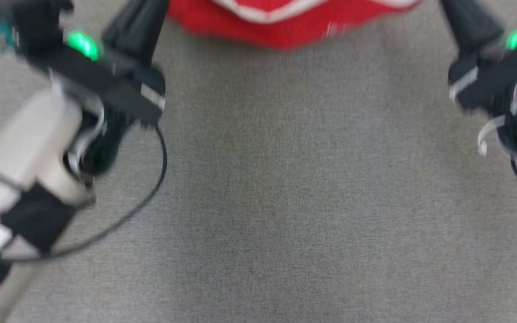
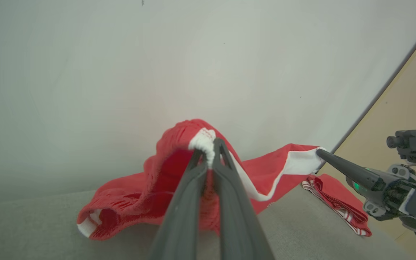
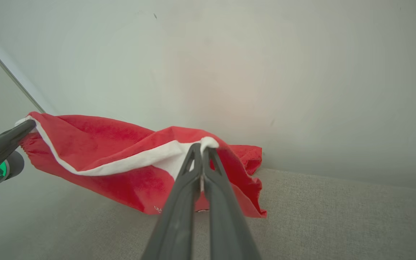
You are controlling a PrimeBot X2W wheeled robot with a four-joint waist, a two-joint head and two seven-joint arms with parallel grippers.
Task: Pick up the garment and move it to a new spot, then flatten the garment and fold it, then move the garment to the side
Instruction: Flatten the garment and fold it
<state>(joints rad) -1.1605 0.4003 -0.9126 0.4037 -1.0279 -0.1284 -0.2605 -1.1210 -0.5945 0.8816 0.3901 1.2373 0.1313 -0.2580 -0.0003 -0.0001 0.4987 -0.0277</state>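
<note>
The garment (image 2: 150, 195) is red with white trim. It hangs stretched between my two grippers above the grey fabric surface (image 1: 285, 202), with its lower part sagging onto it. My left gripper (image 2: 209, 144) is shut on a bunched white-trimmed edge. My right gripper (image 3: 202, 146) is shut on the white band at the other end. In the left wrist view the right gripper (image 2: 320, 153) pinches the far corner. In the right wrist view the left gripper (image 3: 27, 124) holds the opposite corner of the garment (image 3: 103, 151). In the blurred head view the garment (image 1: 285, 22) lies at the top edge between both arms.
A second red cloth with striped trim (image 2: 338, 206) lies folded on the grey surface near its edge, beside the tan side wall. A pale wall (image 3: 229, 72) stands close behind the garment. A black cable (image 1: 151, 193) loops off my left forearm.
</note>
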